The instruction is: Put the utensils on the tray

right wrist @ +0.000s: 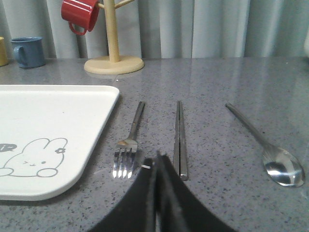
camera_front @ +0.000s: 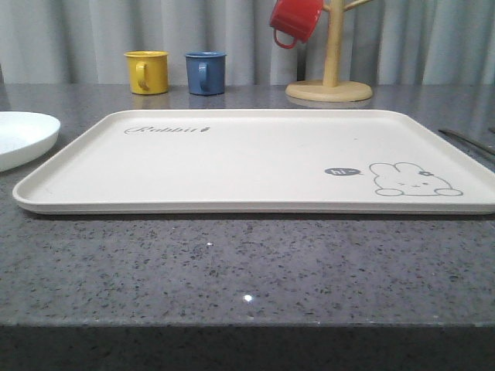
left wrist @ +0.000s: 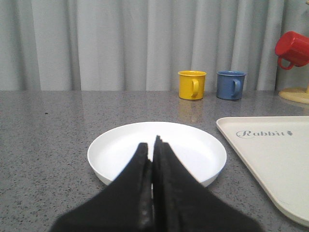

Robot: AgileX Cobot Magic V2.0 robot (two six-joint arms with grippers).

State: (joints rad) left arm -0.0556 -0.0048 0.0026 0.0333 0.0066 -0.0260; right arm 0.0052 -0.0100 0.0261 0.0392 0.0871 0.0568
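plate (left wrist: pixel 157 150) centre frame on the counter, left gripper (left wrist: pixel 153 145) above it, fingers pressed together, empty | tray (camera_front: pixel 255 158) mid-frame, bare | fork (right wrist: pixel 129 140), chopsticks (right wrist: pixel 180 137), spoon (right wrist: pixel 263 145) lie apart beside the tray; right gripper (right wrist: pixel 155 162) closed, empty | advice: spread fingers, straddle the fork handle, grip mid-shaft

The tray (camera_front: pixel 255 158) lies mid-table, nothing on it. The plate (camera_front: pixel 23 137) sits just left of it; right of it lie fork (right wrist: pixel 129 141), chopsticks (right wrist: pixel 180 137), spoon (right wrist: pixel 264 145) — apparently parallel. Two mugs (camera_front: pixel 176 73) stand behind — a mug stand (camera_front: pixel 330 73) further right.
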